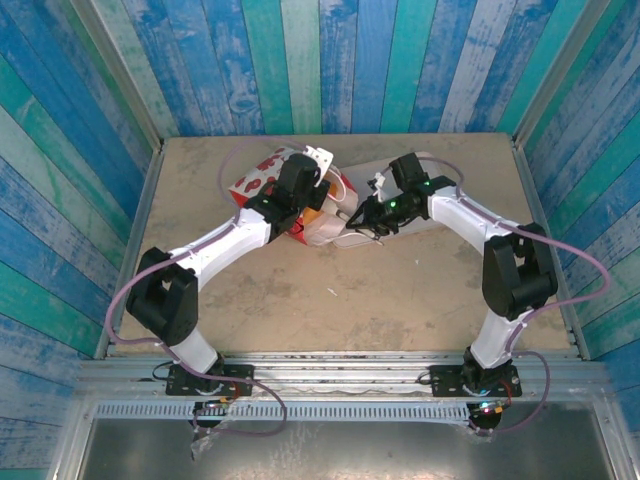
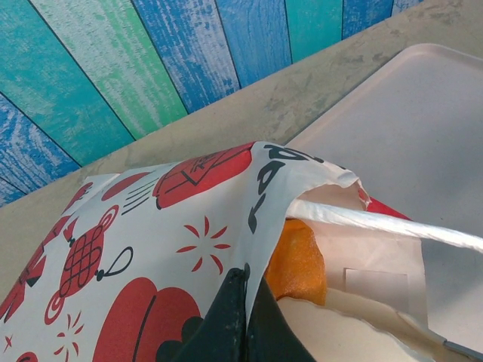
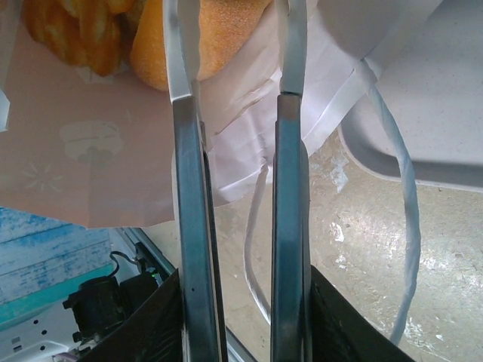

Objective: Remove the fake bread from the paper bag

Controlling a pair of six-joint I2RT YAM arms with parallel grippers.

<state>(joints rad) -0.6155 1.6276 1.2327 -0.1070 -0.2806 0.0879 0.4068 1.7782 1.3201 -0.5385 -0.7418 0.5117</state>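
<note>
Blue and teal plank walls (image 1: 300, 60) ring a beige table (image 1: 400, 300). At upper centre of the top view the paper bag (image 1: 262, 178) lies on its side, mouth toward a white tray (image 2: 407, 136). The left gripper (image 2: 246, 290) is pinched together on the bag's rim. The right gripper (image 3: 241, 317) clamps metal tongs (image 3: 189, 188), whose tips reach orange fake bread (image 3: 219, 38) inside the bag's mouth.

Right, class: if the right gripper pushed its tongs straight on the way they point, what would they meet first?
The orange bun in the mouth of the paper bag. The right gripper holds tongs whose arms reach either side of it, though depth is hard to judge.
</note>
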